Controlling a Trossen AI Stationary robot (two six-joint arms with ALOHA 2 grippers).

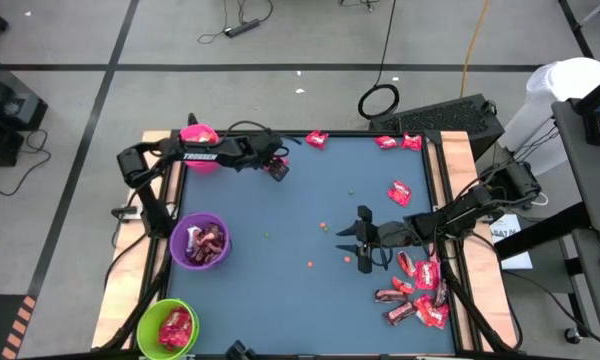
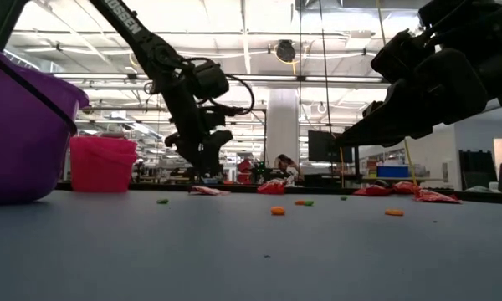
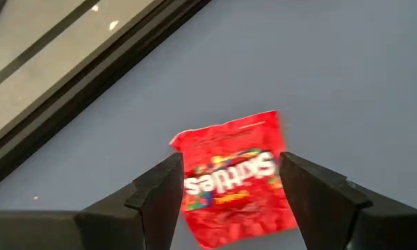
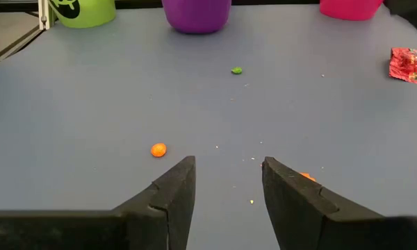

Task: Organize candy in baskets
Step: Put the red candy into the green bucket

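Clearly the risk lies with the left gripper (image 3: 226,191): its parted fingers (image 3: 160,198) straddle a flat red Skittles packet (image 3: 233,177) lying on the blue bench (image 1: 280,250). If they close too high they could skid off the slick wrapper, or nudge it aside. From above, this packet (image 1: 278,170) sits near the pink basket (image 1: 199,135), with the purple basket (image 1: 202,243) and green basket (image 1: 170,328) farther along that side. The right gripper (image 1: 363,243) waits mid-bench, fingers released and empty, beside the candy pile (image 1: 417,290).

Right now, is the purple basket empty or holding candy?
Holding candy: the purple basket shows several dark brown and red wrapped pieces inside, seen from above.
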